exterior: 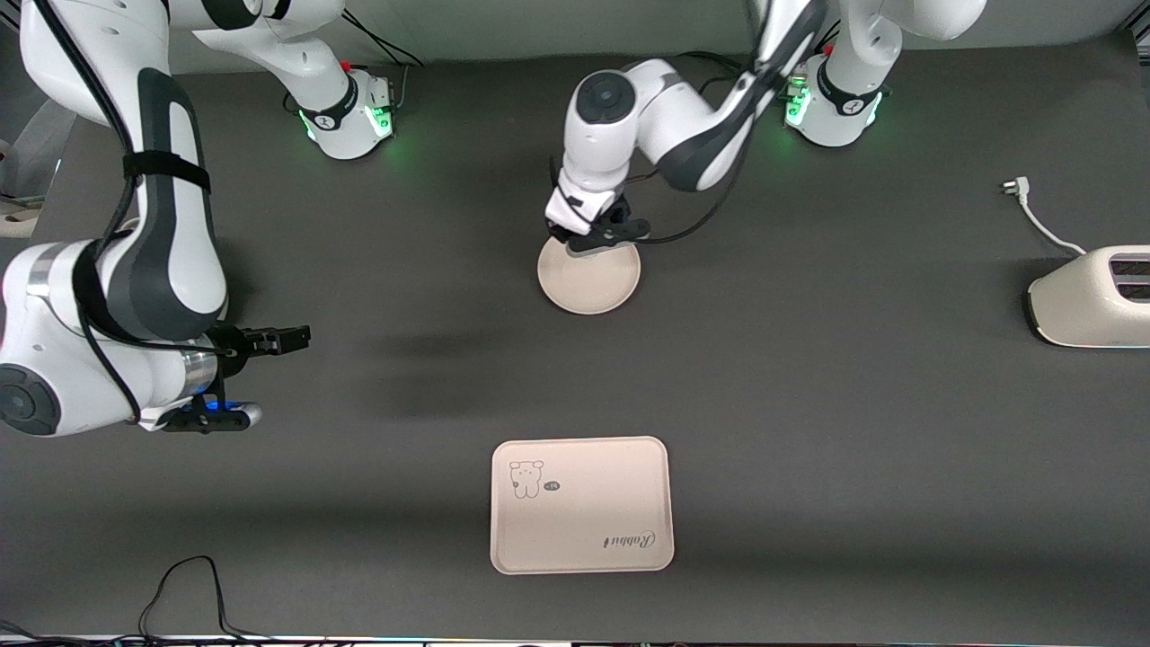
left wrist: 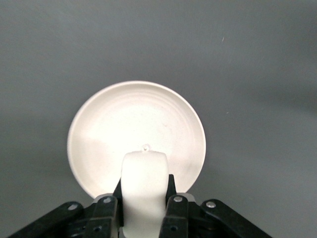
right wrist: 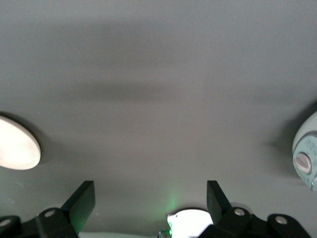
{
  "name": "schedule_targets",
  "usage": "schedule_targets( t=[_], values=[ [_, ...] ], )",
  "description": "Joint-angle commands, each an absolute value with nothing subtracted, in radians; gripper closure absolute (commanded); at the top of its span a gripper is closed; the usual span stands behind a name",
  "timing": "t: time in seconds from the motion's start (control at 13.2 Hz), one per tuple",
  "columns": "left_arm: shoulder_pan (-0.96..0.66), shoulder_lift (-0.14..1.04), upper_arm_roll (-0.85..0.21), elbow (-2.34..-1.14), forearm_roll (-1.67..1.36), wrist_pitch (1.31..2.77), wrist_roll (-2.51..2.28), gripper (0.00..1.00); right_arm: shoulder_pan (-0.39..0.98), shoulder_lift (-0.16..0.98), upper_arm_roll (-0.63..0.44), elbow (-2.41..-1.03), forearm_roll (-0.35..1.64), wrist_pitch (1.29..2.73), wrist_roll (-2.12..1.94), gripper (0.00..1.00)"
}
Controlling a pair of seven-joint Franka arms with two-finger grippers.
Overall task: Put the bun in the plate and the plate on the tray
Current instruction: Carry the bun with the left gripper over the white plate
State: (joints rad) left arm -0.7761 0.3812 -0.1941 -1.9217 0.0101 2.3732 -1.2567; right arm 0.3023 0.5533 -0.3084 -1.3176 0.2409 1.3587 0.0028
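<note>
The left gripper [left wrist: 143, 198] is clamped on the bun [left wrist: 143, 191], which is held upright between the two black fingers [left wrist: 173, 210] in the left wrist view. The gripper is hung over the plate [exterior: 588, 279], above the rim at the plate's twelve o'clock as seen from the front camera; whether the bun touches the plate cannot be told. The plate is seen round and cream-white, lying flat on the dark table [exterior: 809, 377] about midway between the two arms' ends.

The tray [exterior: 582, 504] is set well apart from the plate, at the plate's six o'clock and nearer to the front camera, with the small animal drawing and the script showing on its face.

The right gripper [exterior: 269, 341] is held with its fingers [right wrist: 81, 201] wide apart and nothing between them, over bare table toward the right arm's end, at about the plate's eight o'clock; the right arm waits there. In the right wrist view an edge of the plate [right wrist: 17, 146] is seen.

A white toaster [exterior: 1092, 296] with its cord [exterior: 1033, 216] is stood at the left arm's end of the table, at the plate's three o'clock.
</note>
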Motion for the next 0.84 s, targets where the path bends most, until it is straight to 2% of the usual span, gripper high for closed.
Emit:
schedule_targets(
  t=[0.0,0.38,0.53,0.76],
  values=[
    [-0.824,0.507,-0.176,-1.871,0.060,2.420,-1.292,0.67,0.330,0.566,-0.310,-1.330,0.249,1.403,0.003,0.00],
    [-0.827,0.564,-0.175,-1.871,0.118,2.447,-1.315,0.66,0.353,0.588,-0.310,-1.331,0.259,1.451,0.014,0.00],
    [-0.827,0.569,-0.175,-1.871,0.121,2.453,-1.315,0.57,0.353,0.588,-0.310,-1.338,0.255,1.451,0.012,0.00],
    [-0.828,0.591,-0.175,-1.871,0.138,2.468,-1.315,0.56,0.354,0.588,-0.310,-1.342,0.253,1.460,0.012,0.00]
  ],
)
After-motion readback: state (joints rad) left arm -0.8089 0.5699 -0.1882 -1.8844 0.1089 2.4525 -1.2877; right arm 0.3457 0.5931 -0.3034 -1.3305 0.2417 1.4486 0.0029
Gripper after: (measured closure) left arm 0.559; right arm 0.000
